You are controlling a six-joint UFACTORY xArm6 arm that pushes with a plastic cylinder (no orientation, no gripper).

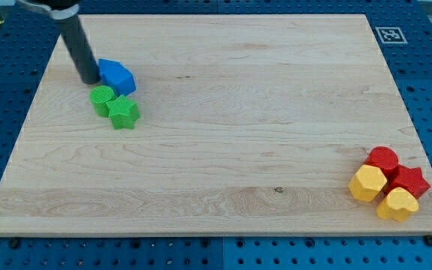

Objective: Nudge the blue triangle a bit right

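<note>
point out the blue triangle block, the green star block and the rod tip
blue triangle block [118, 76], camera view, middle of its top face
green star block [124, 112], camera view, centre of its top
my tip [90, 80], camera view, rod's very end

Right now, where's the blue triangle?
The blue triangle sits in the view's upper left, just right of my tip, with the green cylinder and green star directly below it.

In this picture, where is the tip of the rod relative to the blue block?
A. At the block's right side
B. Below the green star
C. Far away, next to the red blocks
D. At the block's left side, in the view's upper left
D: my tip stands right at the left edge of the blue block, just above the green cylinder and green star.
</note>
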